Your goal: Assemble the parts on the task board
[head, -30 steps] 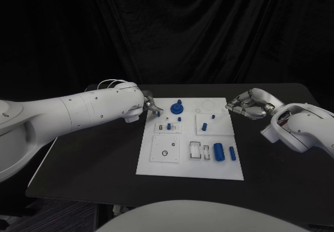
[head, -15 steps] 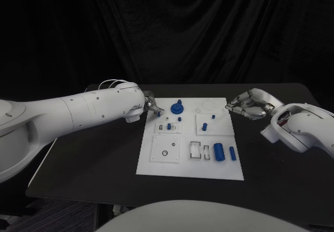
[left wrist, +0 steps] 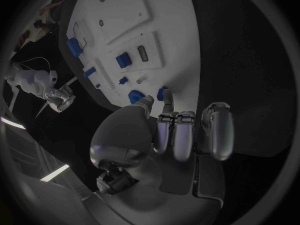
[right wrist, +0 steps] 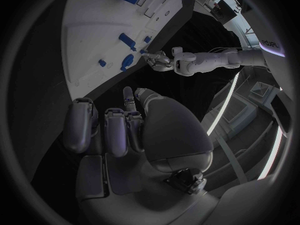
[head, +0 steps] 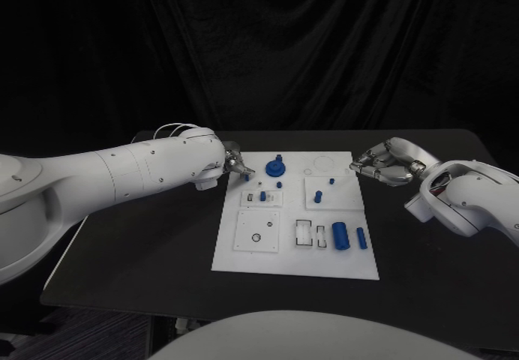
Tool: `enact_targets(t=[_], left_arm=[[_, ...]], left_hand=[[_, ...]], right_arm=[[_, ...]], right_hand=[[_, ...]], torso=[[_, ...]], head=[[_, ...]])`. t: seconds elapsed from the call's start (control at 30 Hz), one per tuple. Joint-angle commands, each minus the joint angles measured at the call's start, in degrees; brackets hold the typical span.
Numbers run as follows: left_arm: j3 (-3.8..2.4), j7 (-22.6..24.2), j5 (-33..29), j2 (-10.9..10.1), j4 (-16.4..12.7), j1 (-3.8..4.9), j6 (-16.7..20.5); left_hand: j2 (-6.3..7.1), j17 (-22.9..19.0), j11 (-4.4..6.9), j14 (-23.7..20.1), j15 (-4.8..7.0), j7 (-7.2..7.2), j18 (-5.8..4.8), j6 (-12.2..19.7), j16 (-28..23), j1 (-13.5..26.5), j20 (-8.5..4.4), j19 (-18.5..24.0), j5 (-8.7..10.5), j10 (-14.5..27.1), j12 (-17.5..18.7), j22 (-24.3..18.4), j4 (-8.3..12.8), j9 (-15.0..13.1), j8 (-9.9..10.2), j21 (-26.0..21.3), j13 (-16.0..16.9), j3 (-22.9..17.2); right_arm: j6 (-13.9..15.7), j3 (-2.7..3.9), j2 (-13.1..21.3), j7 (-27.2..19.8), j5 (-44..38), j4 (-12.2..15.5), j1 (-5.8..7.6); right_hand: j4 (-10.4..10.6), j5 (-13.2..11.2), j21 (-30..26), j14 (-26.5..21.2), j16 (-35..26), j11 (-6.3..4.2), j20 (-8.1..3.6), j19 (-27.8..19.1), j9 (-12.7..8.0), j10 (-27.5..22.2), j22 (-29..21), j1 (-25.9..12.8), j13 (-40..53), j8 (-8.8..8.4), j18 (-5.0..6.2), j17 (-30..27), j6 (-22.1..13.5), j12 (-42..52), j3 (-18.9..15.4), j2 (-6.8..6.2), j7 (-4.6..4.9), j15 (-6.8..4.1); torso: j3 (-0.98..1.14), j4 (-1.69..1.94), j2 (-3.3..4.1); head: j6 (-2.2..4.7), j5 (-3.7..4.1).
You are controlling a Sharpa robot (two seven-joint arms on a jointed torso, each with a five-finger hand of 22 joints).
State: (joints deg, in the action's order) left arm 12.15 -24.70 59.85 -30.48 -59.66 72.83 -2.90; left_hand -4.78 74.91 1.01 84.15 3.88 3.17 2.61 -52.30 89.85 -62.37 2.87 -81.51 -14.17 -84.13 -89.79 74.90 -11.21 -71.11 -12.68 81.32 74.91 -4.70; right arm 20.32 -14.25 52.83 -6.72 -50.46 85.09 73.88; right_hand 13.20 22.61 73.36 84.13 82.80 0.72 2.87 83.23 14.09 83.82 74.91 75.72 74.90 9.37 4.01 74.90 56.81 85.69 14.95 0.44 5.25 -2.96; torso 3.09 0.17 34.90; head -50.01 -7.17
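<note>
Almost nothing has moved since the earlier frames: both arms sit where they were, the parts lie in the same spots, and only the left hand seems a touch shifted at the task board's far left edge.

The left hand is at the board's far left edge. In the left wrist view its fingers are curled close together, and the fingertips reach a small blue piece at the board's rim; a second blue piece lies just beside the thumb. Whether the hand actually pinches that piece or only touches it cannot be told.

The right hand hangs just off the board's far right corner, fingers curled in with nothing between them, touching no part.

On the board, a round blue knob stands near the far edge, close to the left hand. A small blue peg sits right of the board's middle, and a large blue cylinder with a slimmer blue pin beside it lies toward the board's near right corner.
</note>
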Motion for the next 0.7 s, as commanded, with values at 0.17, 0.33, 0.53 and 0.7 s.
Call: enact_targets(t=[0.17, 0.33, 0.53, 0.7], left_arm=[[-0.04, 1.53, 0.11, 0.31, 0.24, -0.23, -0.8], [-0.04, 1.75, 0.11, 0.42, 0.28, -0.31, -1.24], [-0.04, 1.76, 0.11, 0.49, 0.27, -0.36, -1.86], [-0.04, 1.91, 0.11, 0.46, 0.32, -0.39, -1.8]], left_hand=[[-0.25, 15.09, -0.38, 5.85, -0.35, 0.1, 0.84, -0.51, 0.15, -1.19, 0.07, 0.51, -1.94, -5.87, -0.21, 3.75, 0.86, 0.33, 0.73, -0.45, 15.09, -0.54], [-0.41, 15.09, -0.33, 5.85, -0.32, 0.04, 0.85, -0.56, 0.15, -1.89, 0.06, 0.55, -3.11, -5.87, -0.21, 3.81, 1.42, 0.49, 1.03, -0.5, 15.09, -1.32], [-0.2, 15.09, -0.25, 5.85, -0.27, -0.05, 0.88, -0.63, 0.15, -2.95, 0.01, 0.66, -5.4, -5.87, -0.21, 3.87, 2.62, 0.73, 1.5, -0.62, 15.09, -3.04], [0.34, 15.09, -0.22, 5.85, -0.27, -0.04, 0.9, -0.77, 0.15, -3.21, -0.04, 0.75, -8.83, -5.87, -0.21, 3.98, 3.6, 1.01, 2.03, -0.74, 15.09, -5.63]], right_arm=[[-0.59, 0.05, 0.04, 1.22, -0.21, 0.21, -0.13], [-0.64, 0.05, 0.19, 1.4, -0.21, 0.35, -0.13], [-0.55, 0.05, 0.34, 1.58, -0.21, 0.45, -0.12], [-0.49, 0.05, 0.39, 1.77, -0.21, 0.52, -0.12]], right_hand=[[-0.36, 0.49, -0.36, 2.92, -0.35, -0.08, -0.04, 0.26, 0.1, 0.2, 5.94, 0.64, 7.17, -0.08, 0.09, 3.4, 0.26, -0.19, 0.02, 0.19, 0.06, -0.35], [-0.42, 0.61, -0.4, 2.92, -0.34, -0.09, -0.04, 0.25, 0.1, 0.15, 5.92, 0.68, 7.1, -0.08, 0.1, 3.41, 0.26, -0.23, 0.07, 0.2, 0.06, -0.34], [-0.54, 0.82, -0.47, 2.91, -0.39, -0.08, -0.04, 0.24, 0.12, 0.14, 5.89, 0.75, 7.09, -0.08, 0.11, 3.34, 0.27, -0.24, 0.17, 0.2, 0.06, -0.34], [-0.65, 1.01, -0.52, 2.88, -0.45, -0.07, -0.04, 0.23, 0.12, 0.13, 5.88, 0.81, 7.07, -0.08, 0.11, 3.23, 0.26, -0.25, 0.27, 0.23, 0.08, -0.34]], torso=[[0.03, 0.0, 0.01], [0.04, -0.01, 0.03], [0.03, 0.03, 0.01], [0.02, -0.01, 0.0]], head=[[0.01, 0.07], [0.01, 0.14], [0.01, 0.16], [0.01, 0.16]])
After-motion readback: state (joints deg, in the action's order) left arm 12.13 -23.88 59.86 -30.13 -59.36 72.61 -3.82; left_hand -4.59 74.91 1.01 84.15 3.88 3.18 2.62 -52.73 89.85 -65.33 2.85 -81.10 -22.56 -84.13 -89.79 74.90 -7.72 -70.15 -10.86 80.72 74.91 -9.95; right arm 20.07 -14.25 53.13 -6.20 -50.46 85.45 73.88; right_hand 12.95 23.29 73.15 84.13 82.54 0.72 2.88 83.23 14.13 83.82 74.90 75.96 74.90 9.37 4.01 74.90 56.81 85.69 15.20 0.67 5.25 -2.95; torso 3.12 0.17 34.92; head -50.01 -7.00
